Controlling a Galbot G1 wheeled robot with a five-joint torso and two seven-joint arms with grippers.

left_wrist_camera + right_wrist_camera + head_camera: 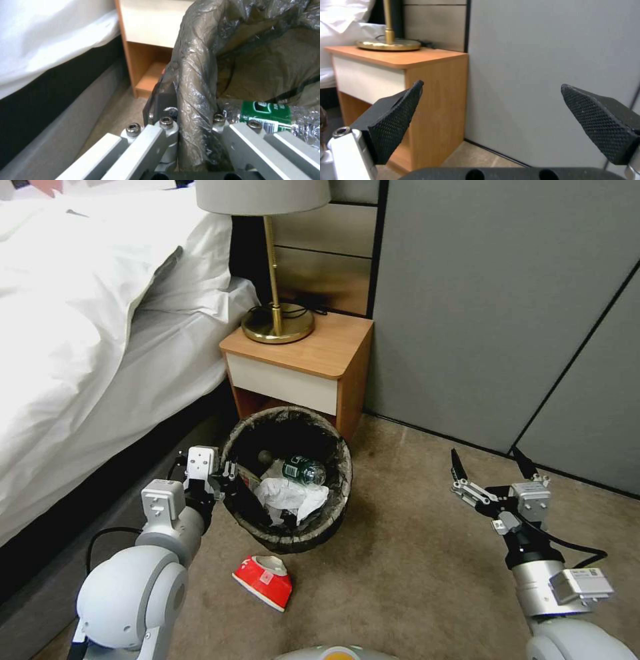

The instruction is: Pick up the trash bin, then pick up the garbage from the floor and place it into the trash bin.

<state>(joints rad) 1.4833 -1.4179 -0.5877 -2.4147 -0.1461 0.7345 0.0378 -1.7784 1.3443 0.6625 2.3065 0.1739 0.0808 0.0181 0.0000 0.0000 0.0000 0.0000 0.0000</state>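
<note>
The head camera looks down from high up at the floor. Both wrist cameras sit low and close, sharing the nightstand.

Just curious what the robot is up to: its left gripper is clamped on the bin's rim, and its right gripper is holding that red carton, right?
Not quite. The left gripper does clamp the trash bin by its rim, but the right gripper is open and empty. The head view shows the red carton lying on the carpet in front of the bin.
</note>
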